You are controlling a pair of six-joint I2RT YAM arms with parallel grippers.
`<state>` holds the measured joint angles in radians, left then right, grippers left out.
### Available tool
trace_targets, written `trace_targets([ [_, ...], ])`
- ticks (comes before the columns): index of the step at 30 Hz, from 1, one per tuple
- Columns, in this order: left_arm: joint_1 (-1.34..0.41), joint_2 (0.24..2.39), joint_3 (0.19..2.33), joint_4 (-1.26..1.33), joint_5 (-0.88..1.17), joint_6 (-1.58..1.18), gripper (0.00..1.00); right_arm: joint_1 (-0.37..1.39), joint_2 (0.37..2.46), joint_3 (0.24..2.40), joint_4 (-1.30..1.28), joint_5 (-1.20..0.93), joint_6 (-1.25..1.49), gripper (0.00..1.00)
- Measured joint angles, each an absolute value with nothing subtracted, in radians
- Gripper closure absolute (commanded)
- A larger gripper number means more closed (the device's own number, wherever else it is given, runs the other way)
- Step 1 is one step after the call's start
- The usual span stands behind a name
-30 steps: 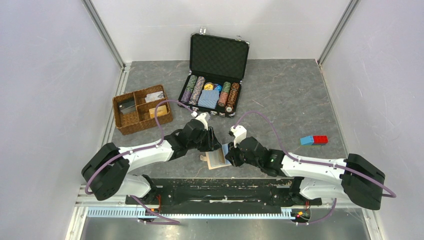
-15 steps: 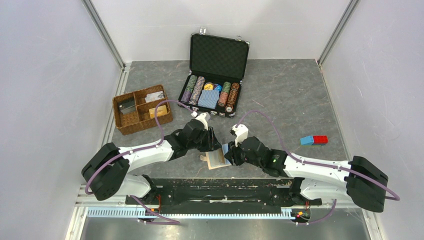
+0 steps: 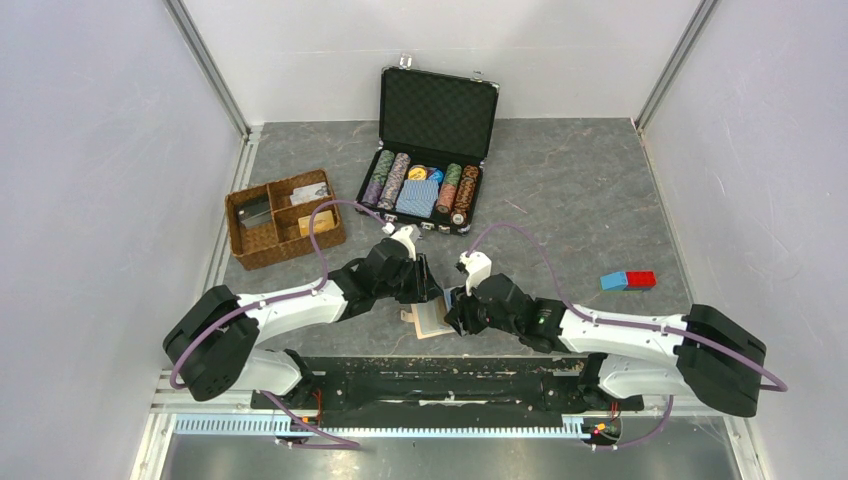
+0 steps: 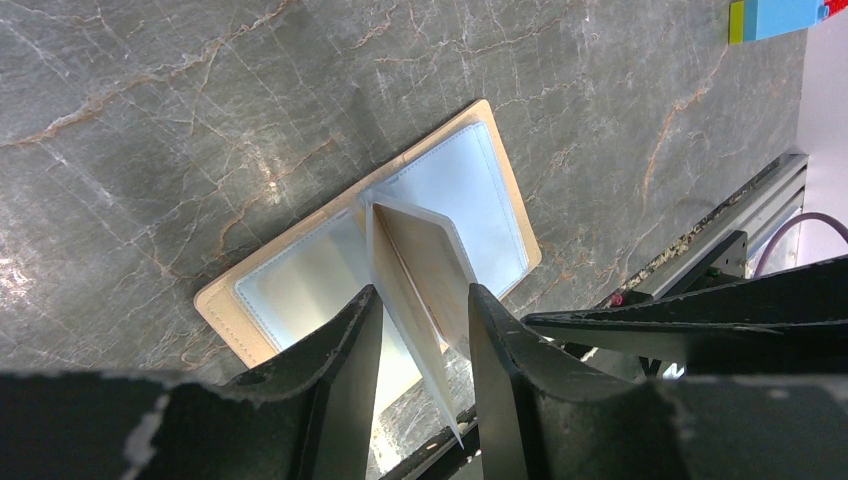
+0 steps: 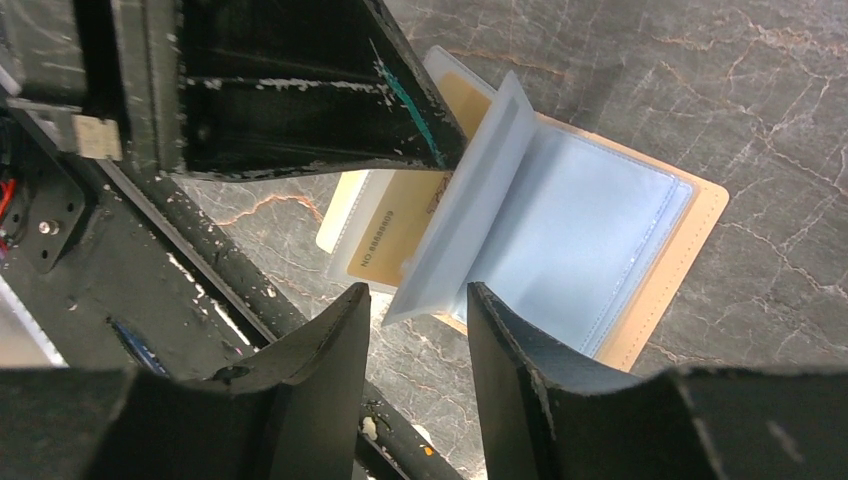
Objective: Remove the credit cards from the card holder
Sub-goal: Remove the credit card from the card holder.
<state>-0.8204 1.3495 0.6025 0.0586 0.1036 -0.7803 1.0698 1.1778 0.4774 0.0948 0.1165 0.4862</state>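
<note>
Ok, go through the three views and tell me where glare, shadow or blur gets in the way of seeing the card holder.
Top external: sharp and evenly lit, but both grippers crowd the card holder, which shows small. Left wrist: the left gripper fingers are dark, soft-edged shapes close to the lens; the holder's clear sleeves carry a pale sheen. Right wrist: printing on the gold credit card reads clearly; the near frame lies in shadow.

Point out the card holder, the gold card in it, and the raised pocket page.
card holder (image 5: 690, 215): right wrist view, on its bare tan border at the right edge.
gold card (image 5: 395, 235): right wrist view, on its printed face inside the sleeve.
pocket page (image 5: 470, 205): right wrist view, on the standing blue-grey leaf.
</note>
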Motion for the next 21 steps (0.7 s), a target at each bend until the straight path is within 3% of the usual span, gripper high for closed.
trace_targets([
  [9,-0.820,1.336,0.603,0.004,0.054,-0.780,0.53,1.070,1.212,0.478,0.044,0.199,0.487,0.76],
  [21,-0.819,1.160,0.609,-0.144,-0.043,-0.780,0.52,1.069,1.147,0.475,-0.052,0.312,0.486,0.67],
])
